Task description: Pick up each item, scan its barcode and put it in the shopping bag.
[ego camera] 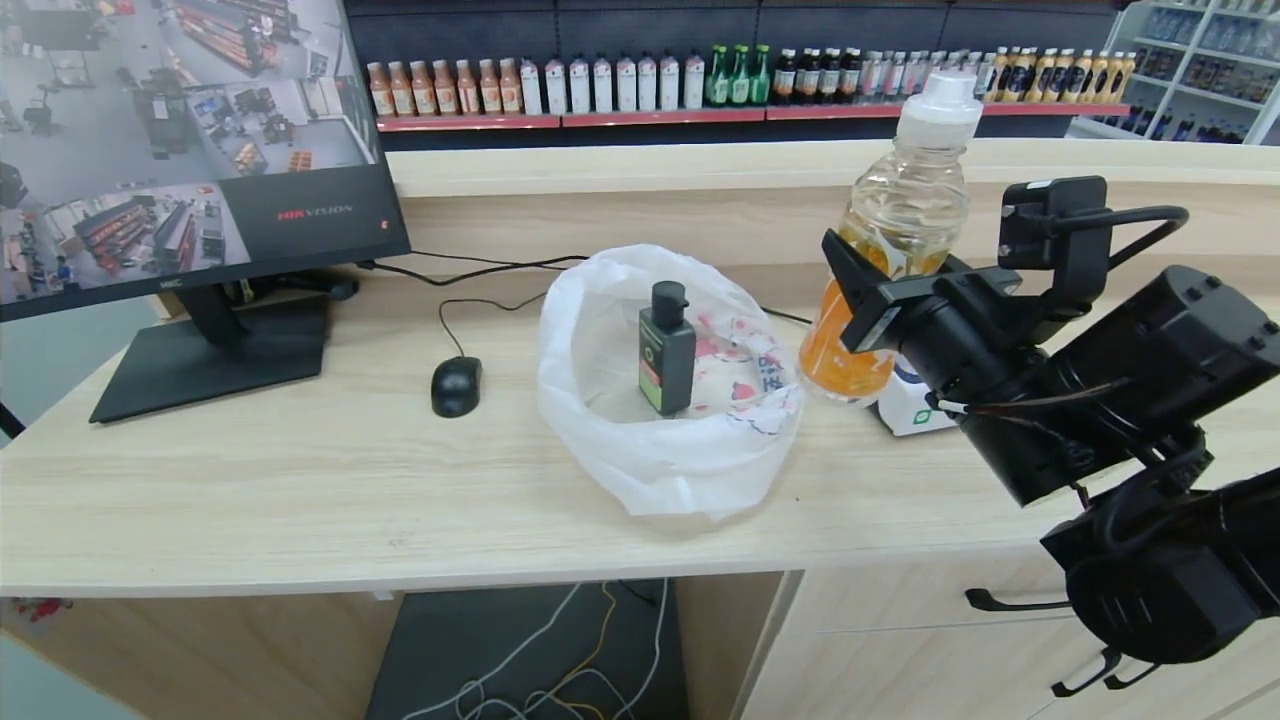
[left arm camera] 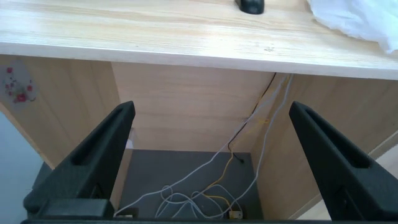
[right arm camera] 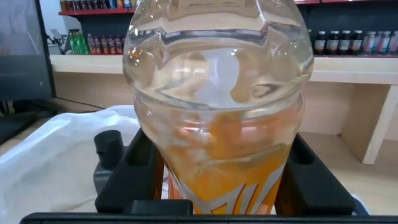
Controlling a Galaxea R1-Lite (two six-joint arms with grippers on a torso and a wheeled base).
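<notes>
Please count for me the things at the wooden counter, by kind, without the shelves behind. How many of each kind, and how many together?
Shopping bag: 1
Bottles: 2 (orange drink bottle in the right gripper, dark pump bottle inside that bag)
Monitor: 1
Computer mouse: 1
White box: 1
Total: 6

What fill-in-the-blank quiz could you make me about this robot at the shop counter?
The right gripper is shut on a drink bottle with a ____ cap.
The dark pump bottle inside the white shopping bag stands ____, not lying down.
The black mouse lies on the counter between the bag and the ____.
The left gripper faces the counter's front with its jaws ____.
Missing words: white; upright; monitor; open.
</notes>
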